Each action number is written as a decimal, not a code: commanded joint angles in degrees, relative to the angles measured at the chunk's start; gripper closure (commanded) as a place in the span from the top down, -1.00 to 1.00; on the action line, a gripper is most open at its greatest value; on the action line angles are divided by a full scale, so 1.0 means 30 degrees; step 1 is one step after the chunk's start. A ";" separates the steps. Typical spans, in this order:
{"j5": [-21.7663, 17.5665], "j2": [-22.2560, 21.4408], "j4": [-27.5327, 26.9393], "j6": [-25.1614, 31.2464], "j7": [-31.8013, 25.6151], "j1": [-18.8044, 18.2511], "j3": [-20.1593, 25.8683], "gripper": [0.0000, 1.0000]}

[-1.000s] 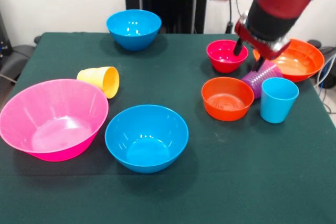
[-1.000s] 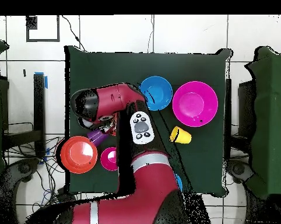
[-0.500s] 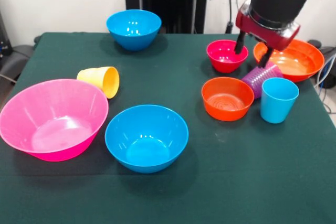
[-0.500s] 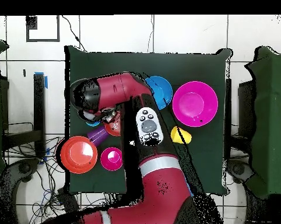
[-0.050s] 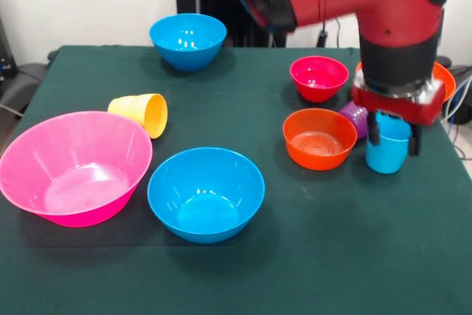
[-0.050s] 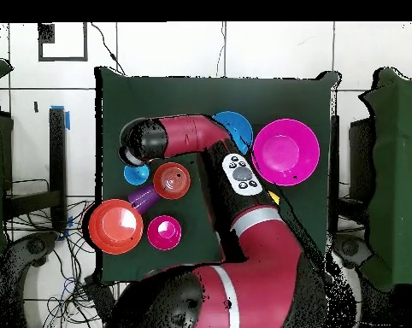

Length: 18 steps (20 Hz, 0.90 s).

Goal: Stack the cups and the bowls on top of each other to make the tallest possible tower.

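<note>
One hand (image 5: 393, 139), spread wide, hovers above and to the near side of the light blue cup (image 5: 386, 149), with no contact that can be confirmed; the cup stands upright, mouth up, on the desk (image 5: 243, 271). Handling, judged: thin glossy plastic, very light, stiff enough for a pinch across the wall, but smooth and tapered, so liable to slip or tip; best taken just below the rim, squeezed evenly. At the cup's 9 o'clock, front view, just beside: small orange-red bowl (image 5: 319, 138), upright, a likely base. At 11 o'clock, touching or nearly touching that bowl: ribbed purple cup (image 5: 355, 116) on its side, mostly hidden behind the wrist. At 10 o'clock, farther back: small magenta bowl (image 5: 318, 77). At 12 o'clock: wide orange bowl (image 5: 444, 79), all but an edge covered by the arm. Well apart toward 9 o'clock: near blue bowl (image 5: 206, 193), big pink bowl (image 5: 74, 167), yellow cup (image 5: 142, 113) lying tipped, far blue bowl (image 5: 188, 40). Overhead, the arm hides the hand, the yellow cup and much of one blue bowl. No tower stands yet.
</note>
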 commanded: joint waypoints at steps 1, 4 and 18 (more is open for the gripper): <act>-0.0350 0.3213 0.2120 -0.0087 -0.4689 -0.0401 0.2610 1.00; -0.0379 0.3620 0.2477 0.0548 -0.4970 -0.0760 0.2996 1.00; 0.0490 0.0845 0.3117 0.3558 -0.3091 -0.1310 0.4419 1.00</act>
